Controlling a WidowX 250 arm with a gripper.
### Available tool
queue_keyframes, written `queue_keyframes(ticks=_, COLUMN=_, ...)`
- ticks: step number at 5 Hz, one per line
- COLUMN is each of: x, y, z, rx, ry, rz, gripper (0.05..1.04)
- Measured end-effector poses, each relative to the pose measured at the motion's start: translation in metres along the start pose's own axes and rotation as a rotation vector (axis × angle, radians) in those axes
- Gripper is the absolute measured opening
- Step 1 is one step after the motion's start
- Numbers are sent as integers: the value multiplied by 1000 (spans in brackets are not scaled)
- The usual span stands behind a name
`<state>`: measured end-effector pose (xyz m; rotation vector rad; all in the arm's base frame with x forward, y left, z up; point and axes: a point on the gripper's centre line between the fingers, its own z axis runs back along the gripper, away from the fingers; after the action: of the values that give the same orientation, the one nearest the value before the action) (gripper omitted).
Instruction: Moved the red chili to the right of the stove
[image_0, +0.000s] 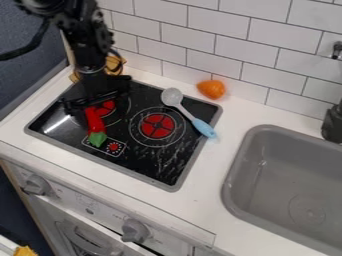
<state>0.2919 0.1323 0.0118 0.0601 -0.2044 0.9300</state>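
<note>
The red chili with a green end (95, 122) lies on the black, shiny stove top (152, 162), in its left part. This stove top is set into the white desk (200, 195), which has also a grey sink (277, 175) at the right. Behind the desk there is a wall of white tiles (217, 25), and at the left a dark blue wall (30, 75). A grey spoon with light blue handle (187, 113) crosses the right edge of the stove top. The black two-finger claw (95, 101) is at the red end of the chili, with its fingers apart; the green end points away from it.
</note>
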Motion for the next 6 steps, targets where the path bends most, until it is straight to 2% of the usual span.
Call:
queue_keyframes(ticks=1, x=11, y=5, z=-11, rx=15, ry=-7, rz=-35, gripper=1001)
queue_keyframes(ticks=2, x=14, y=8, z=-29, rx=42, ry=20, rz=-70, gripper=1001)
queue_keyframes(ticks=3, x=16, y=3, z=-37, rx=26, ry=45, rz=-102, gripper=1001)
queue_keyframes(ticks=4, x=18, y=2, z=-39, rx=24, ry=45, rz=-112, gripper=948)
queue_keyframes(ticks=5, x=18, y=1, z=-39, rx=10, ry=27, rz=-105, gripper=684)
queue_keyframes(ticks=6, x=16, y=2, z=-39, rx=8, ry=29, rz=-96, gripper=476)
